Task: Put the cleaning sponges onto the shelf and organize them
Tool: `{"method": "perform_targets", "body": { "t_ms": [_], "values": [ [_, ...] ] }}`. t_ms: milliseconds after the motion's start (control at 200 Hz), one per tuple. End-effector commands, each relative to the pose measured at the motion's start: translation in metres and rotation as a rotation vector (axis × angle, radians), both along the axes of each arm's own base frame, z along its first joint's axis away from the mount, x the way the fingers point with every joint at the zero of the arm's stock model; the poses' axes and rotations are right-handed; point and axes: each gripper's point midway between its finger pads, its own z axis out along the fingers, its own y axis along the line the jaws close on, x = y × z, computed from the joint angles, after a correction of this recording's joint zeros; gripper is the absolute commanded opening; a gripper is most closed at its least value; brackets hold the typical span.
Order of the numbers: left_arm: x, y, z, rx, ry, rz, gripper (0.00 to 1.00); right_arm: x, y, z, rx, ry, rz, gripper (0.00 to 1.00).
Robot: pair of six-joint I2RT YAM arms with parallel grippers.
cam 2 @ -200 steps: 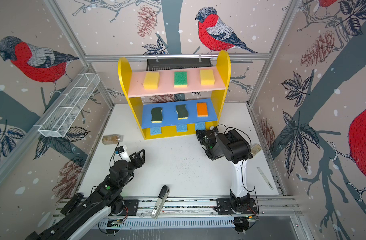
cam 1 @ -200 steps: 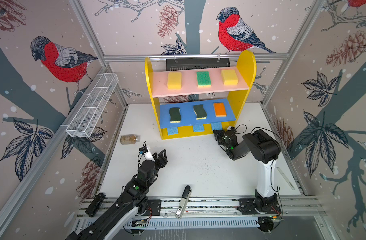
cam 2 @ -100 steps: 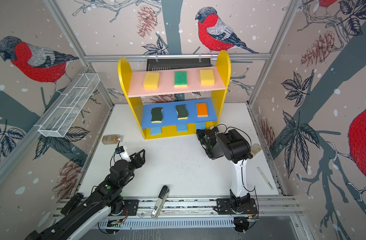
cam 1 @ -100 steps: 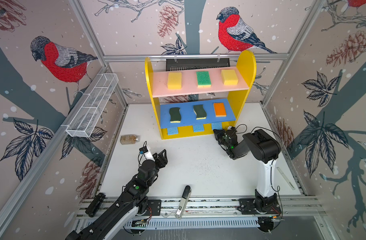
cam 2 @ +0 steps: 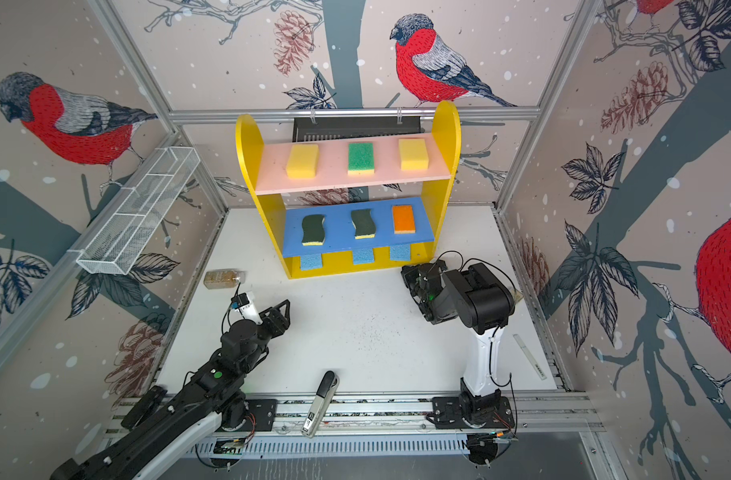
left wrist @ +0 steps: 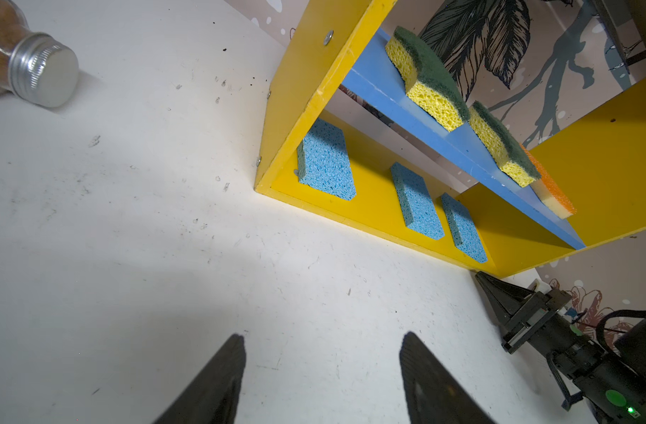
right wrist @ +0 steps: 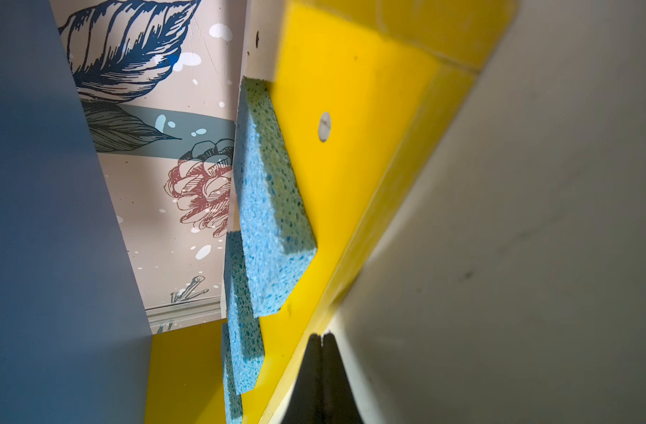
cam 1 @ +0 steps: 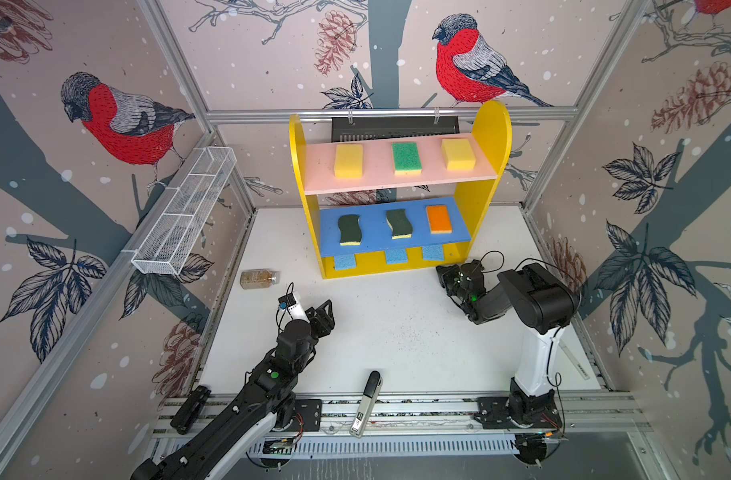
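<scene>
The shelf (cam 1: 490, 137) stands at the back of the table. On its pink board lie two yellow sponges (cam 1: 348, 161) (cam 1: 459, 154) with a green-topped one (cam 1: 406, 157) between them. The blue board holds two dark green wavy sponges (cam 1: 349, 229) (cam 1: 399, 223) and an orange-topped one (cam 1: 439, 219). Three thin light blue sponges (left wrist: 325, 161) (left wrist: 417, 202) (left wrist: 462, 229) lie on the yellow base. My left gripper (cam 1: 327, 307) (left wrist: 321, 339) hangs open and empty over the table, in front of the shelf. My right gripper (cam 1: 440, 270) (right wrist: 321, 336) is shut and empty at the base's front right corner.
A brownish bottle (cam 1: 259, 277) lies on its side left of the shelf. A white wire mesh basket (cam 1: 185, 212) hangs on the left wall. A black-and-silver tool (cam 1: 368, 399) rests at the table's front edge, and a pale strip (cam 1: 575, 357) lies at the front right.
</scene>
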Motion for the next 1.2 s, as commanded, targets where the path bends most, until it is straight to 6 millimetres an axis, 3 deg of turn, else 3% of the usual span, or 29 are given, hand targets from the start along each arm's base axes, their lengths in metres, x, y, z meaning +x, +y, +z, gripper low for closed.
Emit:
{"method": "perform_targets", "body": {
  "t_ms": [0, 390, 1191],
  "values": [
    [0.001, 0.001, 0.003, -0.009, -0.018, 0.008, 0.68, -0.014, -0.013, -0.027, -0.060, 0.084, 0.018, 0.03],
    [0.000, 0.004, -0.006, -0.006, -0.006, 0.020, 0.68, -0.006, -0.004, -0.030, -0.025, 0.062, 0.085, 0.02],
    [-0.001, 0.007, 0.003, -0.039, -0.027, 0.045, 0.67, -0.002, -0.019, -0.043, 0.033, 0.117, -0.024, 0.02]
  ]
}}
